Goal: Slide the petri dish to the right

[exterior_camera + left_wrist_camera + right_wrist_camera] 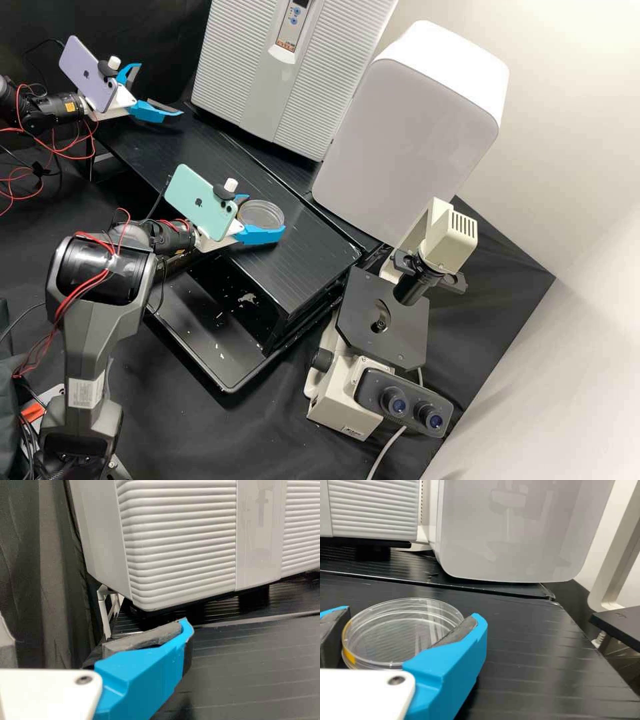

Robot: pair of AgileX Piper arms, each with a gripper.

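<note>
A clear petri dish (261, 215) (395, 630) with a yellow mark on its rim sits on the ribbed black platform (307, 253), near the platform's front edge. My right gripper (257, 219) (410, 617) is around it. One blue finger (455, 650) presses one side of the dish and the other finger (332, 630) presses the opposite side. My left gripper (159, 100) hangs open over the platform's far left end, holding nothing. Its blue finger (150, 670) is just in front of the ribbed white appliance (180, 540).
The ribbed white appliance (287, 67) and a smooth white box (413, 127) (515, 530) stand behind the dish. A microscope (393, 320) sits beyond the platform's right end. Bare platform lies to the right of the dish. A lower black tray (220, 340) lies in front.
</note>
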